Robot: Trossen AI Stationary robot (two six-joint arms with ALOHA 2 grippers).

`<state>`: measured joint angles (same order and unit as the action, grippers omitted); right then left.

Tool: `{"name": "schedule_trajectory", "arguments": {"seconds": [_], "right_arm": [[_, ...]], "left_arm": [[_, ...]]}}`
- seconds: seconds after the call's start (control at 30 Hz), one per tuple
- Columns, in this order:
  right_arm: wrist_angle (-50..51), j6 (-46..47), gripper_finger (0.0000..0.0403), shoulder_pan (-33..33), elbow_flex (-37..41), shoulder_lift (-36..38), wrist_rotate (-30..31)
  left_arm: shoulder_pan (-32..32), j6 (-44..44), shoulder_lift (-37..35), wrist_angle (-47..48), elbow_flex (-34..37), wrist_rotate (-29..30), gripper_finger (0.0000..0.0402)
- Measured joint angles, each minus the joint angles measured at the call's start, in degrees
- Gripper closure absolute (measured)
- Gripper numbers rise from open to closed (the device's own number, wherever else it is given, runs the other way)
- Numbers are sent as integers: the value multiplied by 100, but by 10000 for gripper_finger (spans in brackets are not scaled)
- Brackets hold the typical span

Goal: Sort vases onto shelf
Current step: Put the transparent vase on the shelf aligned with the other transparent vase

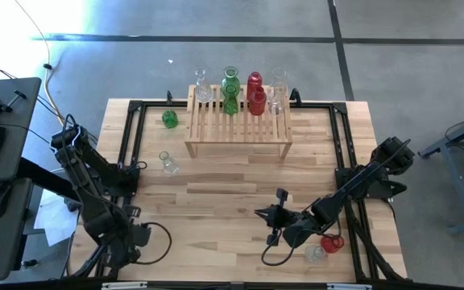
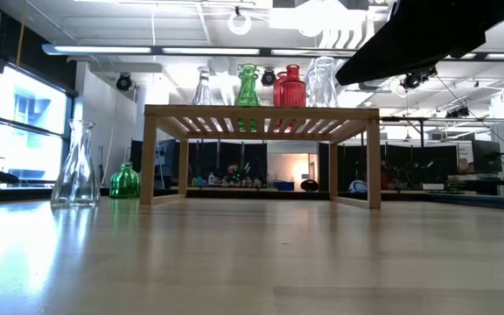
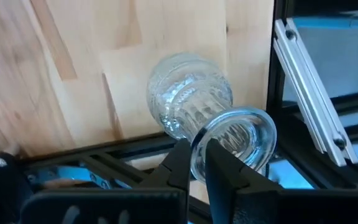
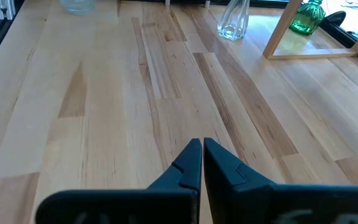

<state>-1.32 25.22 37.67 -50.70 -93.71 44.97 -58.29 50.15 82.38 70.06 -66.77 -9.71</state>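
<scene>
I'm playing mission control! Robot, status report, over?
Left end effector shut on clear vase rim. Right end effector shut, empty. Flask stands beside shelf.

No text, label, brand, number or sign is showing legibly in any view. The glass vases, the shelf, the tabletop and the arms are all appearing without readable markings, and nothing in the room behind the table is reading as lettering either.
</scene>
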Motion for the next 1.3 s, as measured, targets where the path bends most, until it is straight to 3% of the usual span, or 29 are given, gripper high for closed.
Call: {"name": "schedule_trajectory", "arguments": {"seconds": [0.3, 0.87, 1.3], "right_arm": [[0, 34, 403, 0, 0, 0, -10], [-13, 42, 403, 101, 0, 0, -42], [-22, 28, 403, 83, 0, 0, -42]], "left_arm": [[366, -654, 26, 78, -152, 599, 392], [1102, -1758, 21, 53, -161, 680, 400], [2717, -2949, -568, -535, -163, 199, 401]]}}
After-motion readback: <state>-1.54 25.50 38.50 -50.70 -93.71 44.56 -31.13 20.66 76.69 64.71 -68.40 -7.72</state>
